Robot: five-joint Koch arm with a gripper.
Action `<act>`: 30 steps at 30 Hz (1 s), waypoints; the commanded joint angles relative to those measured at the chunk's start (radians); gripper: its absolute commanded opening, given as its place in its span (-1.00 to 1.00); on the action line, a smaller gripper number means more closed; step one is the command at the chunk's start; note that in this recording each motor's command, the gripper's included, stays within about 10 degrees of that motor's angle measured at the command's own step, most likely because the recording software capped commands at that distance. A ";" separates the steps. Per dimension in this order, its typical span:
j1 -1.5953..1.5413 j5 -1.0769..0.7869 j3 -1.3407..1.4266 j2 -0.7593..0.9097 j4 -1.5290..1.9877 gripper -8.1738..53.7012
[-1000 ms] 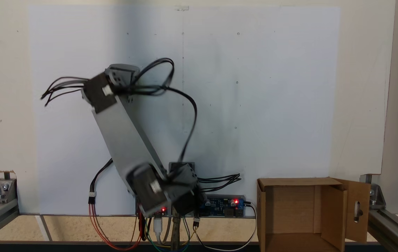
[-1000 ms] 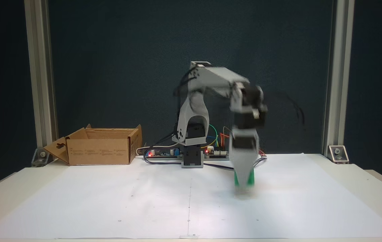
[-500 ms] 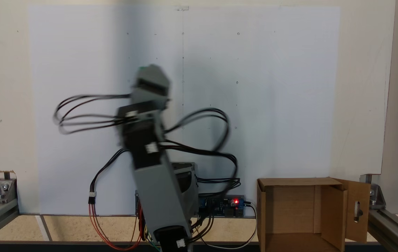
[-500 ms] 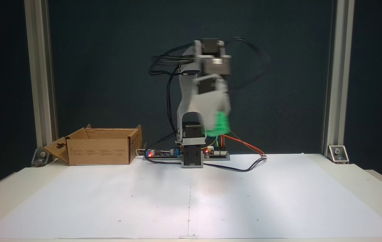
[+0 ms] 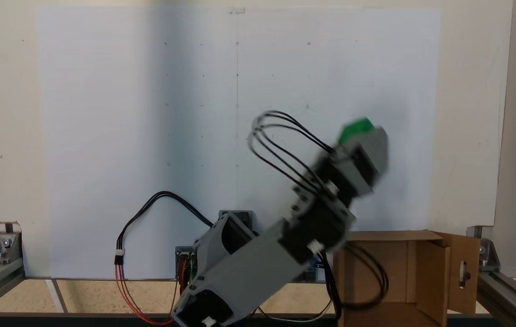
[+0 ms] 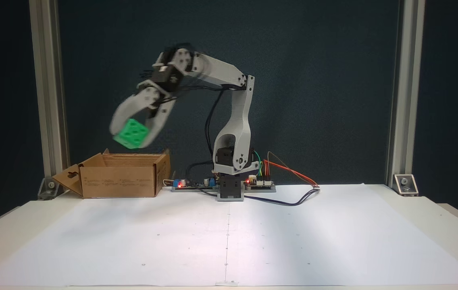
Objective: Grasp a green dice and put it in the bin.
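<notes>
Green dice [image 6: 131,134] (pincer-held [image 6: 132,135]) above paper, short of bin [image 6: 121,181]

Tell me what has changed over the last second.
The arm swung from low over the paper, up and across toward the bin. The end effector carried the green dice along and now holds it above the paper, short of the bin's opening. The bin stayed put.

Dice [image 6: 132,134] bright green with same-green sunken pips, also green in the top-down fixed view [image 5: 354,130]; gripper [image 6: 133,137] light grey, arm [image 6: 235,121] grey with black motors and black cables. Bin [image 6: 121,176] plain brown cardboard, paper [image 6: 229,237] white, backdrop [image 6: 334,80] dark blue-black, board LEDs [image 6: 180,184] red.
</notes>
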 commanded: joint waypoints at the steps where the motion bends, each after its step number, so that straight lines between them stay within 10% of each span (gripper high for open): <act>1: 0.123 -0.160 -0.025 0.031 -0.028 -0.36; 30: 0.988 -0.836 -0.025 -0.390 -0.048 -0.36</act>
